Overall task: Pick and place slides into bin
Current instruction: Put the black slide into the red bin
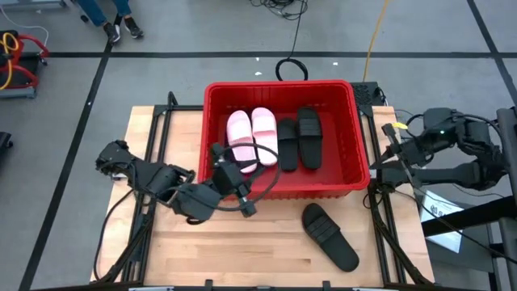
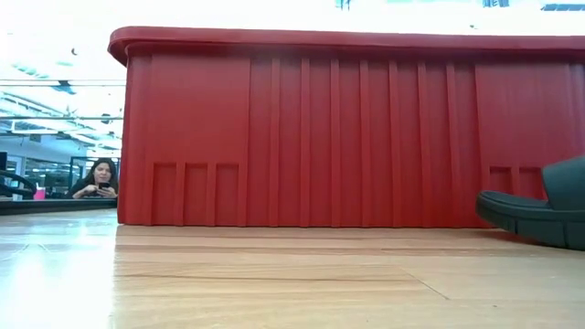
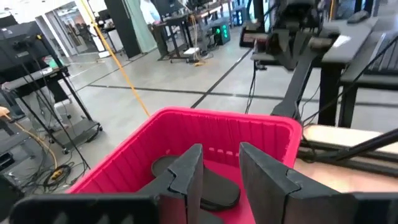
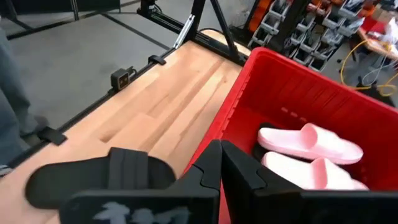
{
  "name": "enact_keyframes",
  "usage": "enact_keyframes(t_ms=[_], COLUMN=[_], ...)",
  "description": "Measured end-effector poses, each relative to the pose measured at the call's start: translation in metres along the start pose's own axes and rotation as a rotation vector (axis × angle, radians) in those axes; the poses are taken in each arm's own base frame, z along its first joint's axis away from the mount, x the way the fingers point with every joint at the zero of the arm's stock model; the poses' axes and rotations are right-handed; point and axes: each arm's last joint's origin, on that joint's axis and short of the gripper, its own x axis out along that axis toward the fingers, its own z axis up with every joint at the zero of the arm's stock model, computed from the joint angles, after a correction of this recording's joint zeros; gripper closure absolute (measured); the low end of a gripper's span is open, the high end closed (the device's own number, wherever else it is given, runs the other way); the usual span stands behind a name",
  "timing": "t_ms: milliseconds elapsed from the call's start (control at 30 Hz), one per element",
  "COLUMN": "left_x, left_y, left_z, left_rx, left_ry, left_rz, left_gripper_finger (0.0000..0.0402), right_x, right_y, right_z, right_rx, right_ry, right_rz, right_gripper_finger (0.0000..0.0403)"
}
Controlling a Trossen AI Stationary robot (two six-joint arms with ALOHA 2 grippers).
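A: Where is the remaining matte black ribbed foam slide (image 1: 330,235) found?

B: On the pale wooden table (image 1: 242,250), just outside the glossy red plastic bin's (image 1: 359,153) front wall, near its right corner, its long axis running diagonally away from that wall.

A: And the grippers?

B: The left gripper (image 1: 228,162), fingers spread and empty, is held over the bin's front-left rim. The right gripper (image 1: 391,148), pressed together, is moving beside the bin's right wall, about as near.

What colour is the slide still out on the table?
Black; clearest in the high view, lying in front of the red bin.
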Motion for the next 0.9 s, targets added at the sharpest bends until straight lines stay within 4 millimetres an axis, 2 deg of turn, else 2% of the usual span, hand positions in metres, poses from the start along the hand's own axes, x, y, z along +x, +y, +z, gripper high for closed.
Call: enact_keyframes(t_ms=[233, 400, 567, 667, 800, 900], left_x=[-0.014, -0.023, -0.027, -0.027, -0.026, -0.026], left_y=[0.005, 0.007, 0.012, 0.014, 0.014, 0.014], left_z=[0.005, 0.005, 0.005, 0.006, 0.006, 0.005], left_rx=[-0.009, 0.012, 0.032, 0.031, 0.080, 0.104], left_ry=[-0.017, -0.017, -0.009, -0.009, -0.006, -0.004], left_rz=[-0.006, 0.007, 0.012, 0.018, 0.018, 0.017], left_gripper_finger=[0.0289, 0.0289, 0.0289, 0.0289, 0.0289, 0.0289], right_x=[0.031, 0.053, 0.073, 0.086, 0.104, 0.109], right_y=[-0.022, -0.023, -0.011, 0.000, 0.023, 0.043], right_z=[0.008, 0.013, 0.021, 0.024, 0.029, 0.033], right_rx=[-0.055, -0.109, -0.139, -0.138, -0.151, -0.142], right_ry=[0.060, 0.083, 0.092, 0.169, 0.257, 0.305], right_rz=[0.047, 0.178, 0.333, 0.357, 0.426, 0.447], right_gripper_finger=[0.0403, 0.0403, 0.0403, 0.0403, 0.0403, 0.0403])
